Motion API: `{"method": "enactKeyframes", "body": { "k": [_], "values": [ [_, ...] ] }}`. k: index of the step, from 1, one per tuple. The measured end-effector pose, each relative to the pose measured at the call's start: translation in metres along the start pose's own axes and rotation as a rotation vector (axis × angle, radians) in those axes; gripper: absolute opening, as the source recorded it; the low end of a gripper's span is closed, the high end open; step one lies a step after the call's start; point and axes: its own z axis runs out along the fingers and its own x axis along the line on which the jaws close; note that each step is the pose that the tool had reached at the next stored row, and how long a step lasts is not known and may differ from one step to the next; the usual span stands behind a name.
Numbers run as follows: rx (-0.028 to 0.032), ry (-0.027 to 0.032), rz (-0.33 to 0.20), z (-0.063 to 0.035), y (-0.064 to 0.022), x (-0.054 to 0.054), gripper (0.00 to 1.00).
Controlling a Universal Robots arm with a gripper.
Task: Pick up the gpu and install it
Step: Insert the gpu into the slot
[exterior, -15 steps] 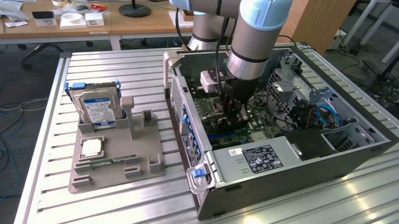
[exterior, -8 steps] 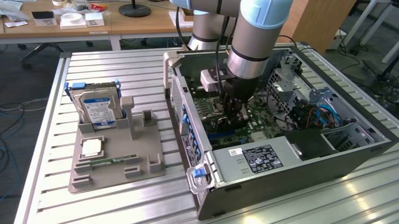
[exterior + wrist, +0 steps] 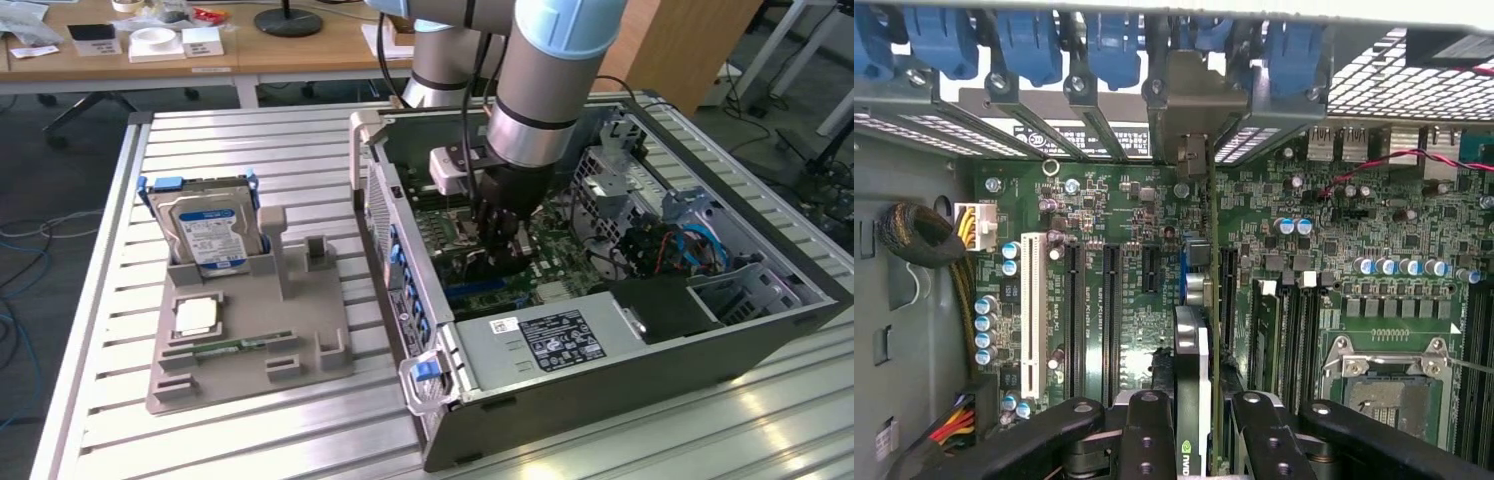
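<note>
**Card in the jaws, low inside the open case**

Here we are at the table [image 3: 267, 150], and the arm [image 3: 534, 90] reaches straight down into the open computer case [image 3: 641, 350], which lies on its side towards the table edge on the exterior view's right. The jaws are pinching the gpu [image 3: 1192, 350]. In the wrist view the two black fingers [image 3: 1144, 440] sit either side of it, pressed against its faces, and the card stands on edge between them.

The gpu hangs over the motherboard [image 3: 1324, 250]. It sits among the long expansion slots [image 3: 1111, 320], running parallel to them. Its far end points at the rear wall of the case, where a row of blue latches [image 3: 1024, 40] lines the slot openings. The thin green board edge runs just beside the black cooler. I can't tell from here whether the card's lower edge is in a slot or just above one. A white slot [image 3: 1034, 300] lies well off to one side, and the metal-framed processor socket [image 3: 1384, 370] lies to the other.

Over by the table edge on the exterior view's left sits a grey fixture tray [image 3: 307, 300]. A blue-labelled hard drive [image 3: 203, 235] stands upright at the tray's far end. A narrow green memory stick [image 3: 240, 346] lies flat nearer the front.
</note>
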Motion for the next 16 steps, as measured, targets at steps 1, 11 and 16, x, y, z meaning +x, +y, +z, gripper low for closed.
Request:
{"method": "enactKeyframes", "body": {
  "k": [1, 11, 16],
  "values": [
    [0.0000, 0.0002, 0.001, -0.0001, 0.0000, 0.0003, 0.27],
    [0.0003, 0.0018, 0.010, -0.0001, -0.0009, 0.0018, 0.27],
    [0.0002, 0.0019, 0.010, -0.0002, -0.0016, 0.0021, 0.27]
  ]
}}
